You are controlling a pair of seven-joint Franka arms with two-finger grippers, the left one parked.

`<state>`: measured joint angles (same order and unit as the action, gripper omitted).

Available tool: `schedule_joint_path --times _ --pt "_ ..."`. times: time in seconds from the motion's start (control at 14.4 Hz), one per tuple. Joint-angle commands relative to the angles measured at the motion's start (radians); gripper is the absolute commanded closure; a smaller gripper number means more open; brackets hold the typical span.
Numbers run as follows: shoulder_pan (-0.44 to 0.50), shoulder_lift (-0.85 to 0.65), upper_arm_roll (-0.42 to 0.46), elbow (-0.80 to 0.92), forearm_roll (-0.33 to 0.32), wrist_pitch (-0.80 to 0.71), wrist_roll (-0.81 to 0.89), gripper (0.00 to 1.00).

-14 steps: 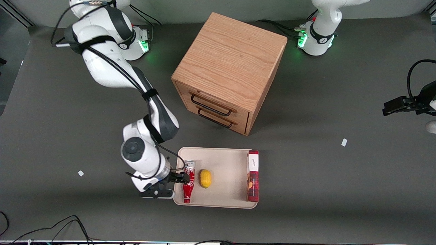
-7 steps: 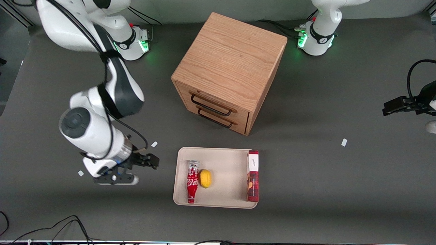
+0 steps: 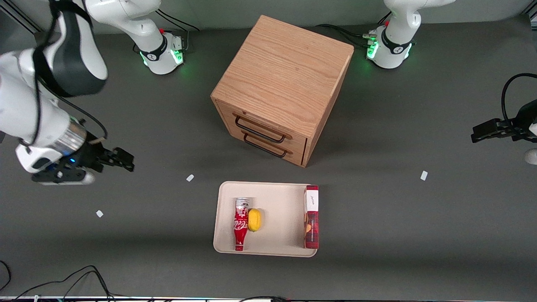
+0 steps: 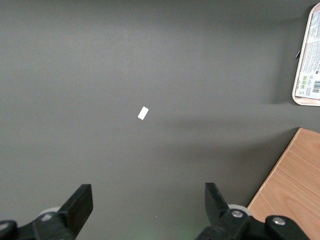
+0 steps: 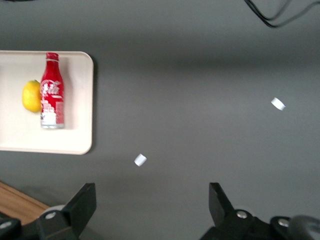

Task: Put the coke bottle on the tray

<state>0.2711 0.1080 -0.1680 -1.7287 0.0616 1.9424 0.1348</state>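
Observation:
The coke bottle lies flat on the cream tray, touching a yellow lemon; its cap points toward the front camera. It also shows in the right wrist view, lying on the tray beside the lemon. My right gripper is open and empty, raised above the bare table toward the working arm's end, well away from the tray. In the right wrist view the gripper hangs over grey table with its fingers wide apart.
A tall red box lies along the tray's edge nearest the parked arm. A wooden drawer cabinet stands farther from the camera than the tray. Small white paper scraps lie on the table. Cables lie at the front edge.
My gripper has let go of the bottle and pulled up and away toward the working arm's end. The bottle has rolled slightly against the lemon.

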Motion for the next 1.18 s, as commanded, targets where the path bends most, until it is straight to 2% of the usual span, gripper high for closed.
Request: schedule_joint_path --times 0.0,0.42,0.69,1.11 --pt "0.011 -0.138 -0.045 -0.138 0.017 -0.003 -0.029 0.00" --pt "0.011 -0.166 -0.071 -0.092 0.006 -0.106 -0.023 0.00" --pt "0.017 -0.160 -0.068 -0.005 -0.084 -0.239 -0.027 0.00" --pt "0.016 -0.163 -0.099 0.023 -0.098 -0.301 -0.077 0.00"
